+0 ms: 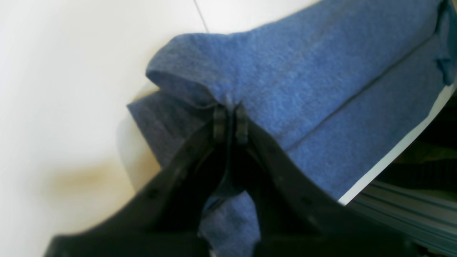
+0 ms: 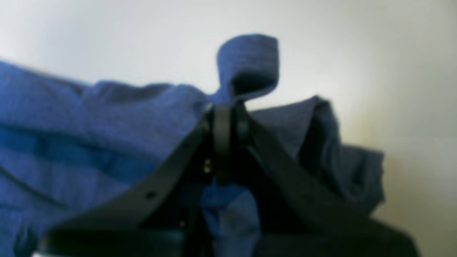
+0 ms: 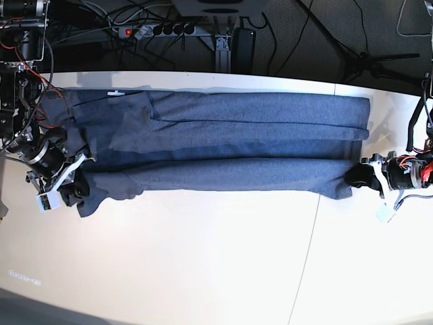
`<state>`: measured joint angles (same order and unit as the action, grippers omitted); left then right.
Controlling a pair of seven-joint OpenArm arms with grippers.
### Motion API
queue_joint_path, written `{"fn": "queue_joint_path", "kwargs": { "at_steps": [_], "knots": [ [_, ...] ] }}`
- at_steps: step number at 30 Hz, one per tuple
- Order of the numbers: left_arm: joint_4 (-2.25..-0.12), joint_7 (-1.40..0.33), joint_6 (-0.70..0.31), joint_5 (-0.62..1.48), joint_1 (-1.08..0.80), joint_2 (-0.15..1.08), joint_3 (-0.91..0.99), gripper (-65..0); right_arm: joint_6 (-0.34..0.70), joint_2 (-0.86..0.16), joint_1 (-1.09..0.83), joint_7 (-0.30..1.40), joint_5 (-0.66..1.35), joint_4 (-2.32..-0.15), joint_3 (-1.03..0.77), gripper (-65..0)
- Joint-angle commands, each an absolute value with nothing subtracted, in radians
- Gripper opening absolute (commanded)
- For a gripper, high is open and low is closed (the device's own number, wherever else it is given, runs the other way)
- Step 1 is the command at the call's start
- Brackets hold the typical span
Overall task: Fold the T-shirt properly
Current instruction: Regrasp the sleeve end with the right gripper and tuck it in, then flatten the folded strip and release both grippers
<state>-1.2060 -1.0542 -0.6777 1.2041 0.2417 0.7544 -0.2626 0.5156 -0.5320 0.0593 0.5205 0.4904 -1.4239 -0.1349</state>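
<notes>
The blue-grey T-shirt [image 3: 223, 142] lies stretched in a long band across the far half of the white table [image 3: 203, 257], its long sides folded inward. My left gripper [image 1: 230, 116] is shut on the T-shirt [image 1: 303, 89], pinching the near corner of one end, at the base view's right [image 3: 355, 177]. My right gripper [image 2: 230, 114] is shut on a bunched fold of the T-shirt [image 2: 107, 142] at the other end, at the base view's left [image 3: 74, 184]. No lettering shows.
A seam in the table [image 3: 308, 250] runs from near the left gripper toward the front edge. Behind the table's far edge lie a power strip [image 3: 162, 30] and cables. The table's edge [image 1: 392, 153] lies close beside the shirt in the left wrist view.
</notes>
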Motion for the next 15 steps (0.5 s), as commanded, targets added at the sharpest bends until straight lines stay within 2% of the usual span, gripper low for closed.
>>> {"fn": "queue_joint_path", "kwargs": {
  "at_steps": [1, 15],
  "knots": [
    [-1.219, -1.044, -0.698, 1.217, 0.262, 0.781, -0.254, -65.0, 0.584, -0.560, 0.057, 0.501, 0.501, -1.454, -0.143, -65.0],
    [-1.218, -1.057, -0.698, 1.224, 0.246, 0.782, -0.254, -65.0, 0.584, -0.567, -0.180, 0.529, 0.561, -1.614, -0.305, -65.0]
  ]
}}
